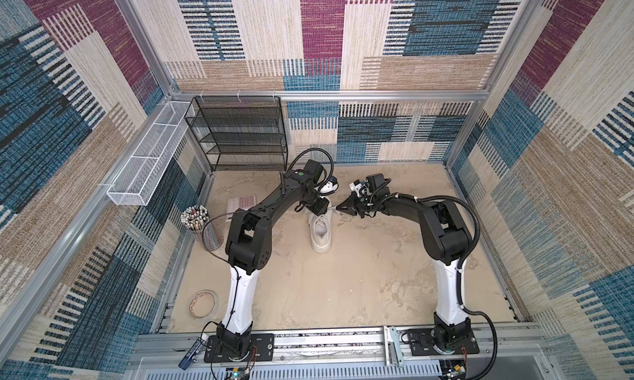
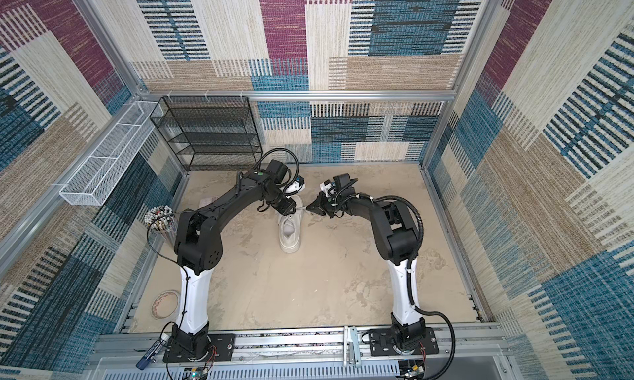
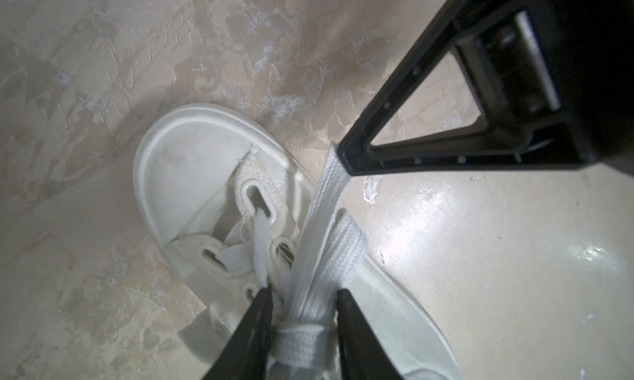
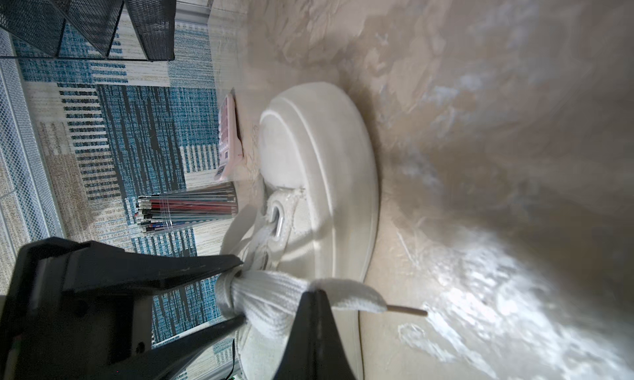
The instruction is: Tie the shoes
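Note:
A white platform sneaker stands mid-table with its toe toward the back wall. My left gripper is over the eyelets, its jaws pressed on both sides of a bundle of flat white laces just above a wrapped crossing. The same gripper appears in the right wrist view, pinching the bundle. My right gripper is shut on a lace near its end, and the tan aglet sticks out past it. That lace runs taut from the right gripper to the left one. In both top views the two grippers almost meet above the shoe's front.
A black mesh shelf stands at the back left, with a white wire basket on the left wall. A cup of pencils, a pink calculator and a tape roll lie left of the left arm.

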`<action>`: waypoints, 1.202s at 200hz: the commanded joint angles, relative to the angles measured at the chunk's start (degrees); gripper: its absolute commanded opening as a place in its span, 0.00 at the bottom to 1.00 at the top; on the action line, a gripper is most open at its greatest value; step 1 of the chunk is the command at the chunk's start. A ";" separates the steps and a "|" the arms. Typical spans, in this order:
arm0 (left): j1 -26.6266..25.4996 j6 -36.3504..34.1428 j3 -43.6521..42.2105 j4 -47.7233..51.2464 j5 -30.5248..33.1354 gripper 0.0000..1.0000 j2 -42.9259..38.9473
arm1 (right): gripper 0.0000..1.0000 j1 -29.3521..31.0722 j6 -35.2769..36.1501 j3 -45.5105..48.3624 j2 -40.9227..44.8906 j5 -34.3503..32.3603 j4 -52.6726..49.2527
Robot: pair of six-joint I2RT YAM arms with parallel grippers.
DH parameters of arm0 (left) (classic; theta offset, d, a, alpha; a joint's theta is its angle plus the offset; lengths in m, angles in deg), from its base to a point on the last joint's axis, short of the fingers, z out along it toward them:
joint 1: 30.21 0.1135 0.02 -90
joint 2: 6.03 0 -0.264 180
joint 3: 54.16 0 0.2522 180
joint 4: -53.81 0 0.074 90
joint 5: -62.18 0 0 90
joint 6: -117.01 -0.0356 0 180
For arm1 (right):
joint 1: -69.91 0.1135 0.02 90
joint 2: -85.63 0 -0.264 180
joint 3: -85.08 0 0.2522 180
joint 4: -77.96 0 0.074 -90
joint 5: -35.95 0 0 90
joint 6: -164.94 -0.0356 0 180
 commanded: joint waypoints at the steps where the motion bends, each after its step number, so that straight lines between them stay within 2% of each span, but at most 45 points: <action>1: 0.05 0.22 0.04 1.29 1.05 0.40 -0.94 | 0.00 -0.35 0.24 0.44 0.76 -1.37 0.41; 80: 0.06 0.41 0.02 1.35 1.04 0.39 -0.77 | 0.00 -1.23 0.63 1.89 2.42 -2.94 0.14; 146: 0.09 0.30 0.11 1.35 1.68 0.43 -0.82 | 0.00 -1.92 0.89 2.56 2.96 -4.00 -0.29; 240: 0.13 0.48 0.19 1.26 1.91 0.44 -0.83 | 0.00 -2.92 0.98 3.49 4.57 -8.18 -1.92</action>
